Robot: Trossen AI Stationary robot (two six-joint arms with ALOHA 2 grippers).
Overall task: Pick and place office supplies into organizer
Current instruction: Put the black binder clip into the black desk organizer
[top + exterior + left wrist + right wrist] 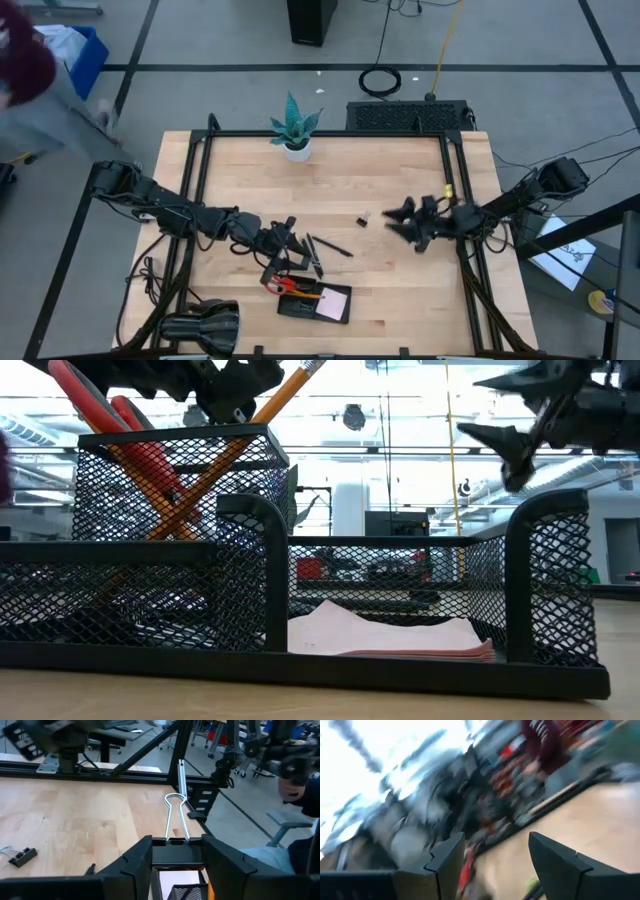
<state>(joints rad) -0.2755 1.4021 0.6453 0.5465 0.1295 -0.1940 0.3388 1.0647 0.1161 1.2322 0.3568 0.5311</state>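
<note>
Fingers of the left gripper (177,862) clamp a black binder clip (176,851) just above the mesh organizer (316,303). Another binder clip (362,219) lies on the table (400,290). The right gripper (394,221), jaws spread and empty, hangs beside it.

surface: wooden table (340,200) | on it: organizer (315,303); potted plant (296,128); binder clip (363,220); pens (322,247)
</note>
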